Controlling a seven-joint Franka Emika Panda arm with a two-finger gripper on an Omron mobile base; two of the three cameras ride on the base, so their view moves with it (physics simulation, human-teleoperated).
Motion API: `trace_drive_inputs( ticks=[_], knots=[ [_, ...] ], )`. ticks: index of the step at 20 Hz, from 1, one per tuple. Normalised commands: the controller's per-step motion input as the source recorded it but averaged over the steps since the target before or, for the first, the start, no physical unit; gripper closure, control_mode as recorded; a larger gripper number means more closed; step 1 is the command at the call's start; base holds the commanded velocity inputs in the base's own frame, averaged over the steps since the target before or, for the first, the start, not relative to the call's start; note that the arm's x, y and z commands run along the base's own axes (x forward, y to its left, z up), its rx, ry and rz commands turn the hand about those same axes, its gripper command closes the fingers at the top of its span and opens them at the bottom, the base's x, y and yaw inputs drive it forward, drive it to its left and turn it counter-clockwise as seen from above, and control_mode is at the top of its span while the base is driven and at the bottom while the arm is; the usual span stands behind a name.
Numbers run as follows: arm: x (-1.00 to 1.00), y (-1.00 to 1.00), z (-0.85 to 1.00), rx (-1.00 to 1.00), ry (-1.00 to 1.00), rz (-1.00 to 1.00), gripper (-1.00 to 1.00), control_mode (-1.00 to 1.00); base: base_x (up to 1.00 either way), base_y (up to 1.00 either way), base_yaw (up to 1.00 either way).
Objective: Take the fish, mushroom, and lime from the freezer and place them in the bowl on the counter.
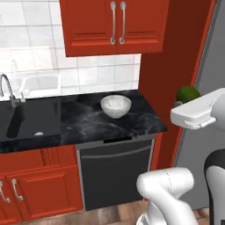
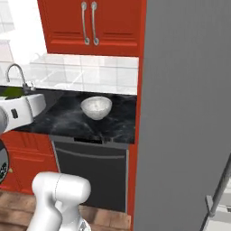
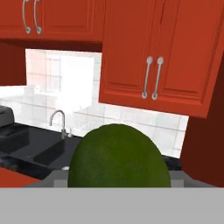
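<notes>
Fingers themselves show on either side of the lime [image 3: 119, 156] in the hand view, but we can't see the pads directly; going by how the fruit sits right at the hand, we read the jaws as closed on it, set wide. In the left base view the lime [image 1: 188, 94] pokes up just above the white hand, at the gripper [image 1: 182, 103], held in the air to the right of the counter [image 1: 88, 121], beside the red side panel [image 1: 162, 66]. In the right base view a sliver of green [image 2: 11, 92] shows on top of the hand at the left edge.

The bowl [image 1: 116, 106] stands upright on the counter, between the sink [image 1: 28, 118] and the counter's right end; it looks empty from here. The lime is well apart from it, off to its right and higher.

The freezer [image 2: 189, 113] takes up the right side of the right base view, its grey bar handle [image 2: 221, 189] at the lower right.

The faucet [image 1: 8, 90] stands behind the sink, the dishwasher [image 1: 115, 171] under the counter below the bowl, and red upper cabinets [image 1: 114, 26] above.
</notes>
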Motion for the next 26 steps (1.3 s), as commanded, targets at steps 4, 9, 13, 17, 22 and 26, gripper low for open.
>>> trace_drive_inputs(
  ticks=[4, 9, 13, 17, 22, 26],
  knots=[
    [0.0, 0.0, 0.0, 0.0, 0.0, 0.0, 1.0, 1.0, 0.69, 0.02, -0.28],
    [0.0, 0.0, 0.0, 0.0, 0.0, 0.0, 1.0, 1.0, 0.37, -0.01, -0.28],
    [0.0, 0.0, 0.0, 0.0, 0.0, 0.0, 1.0, 1.0, 0.29, 0.67, -0.26],
    [0.0, 0.0, 0.0, 0.0, 0.0, 0.0, 1.0, 1.0, 0.47, 0.6, -0.19],
    [0.0, 0.0, 0.0, 0.0, 0.0, 0.0, 1.0, 1.0, 0.66, -0.01, -0.03],
    [0.0, 0.0, 0.0, 0.0, 0.0, 0.0, 1.0, 1.0, 0.69, -0.24, 0.0]
  ],
)
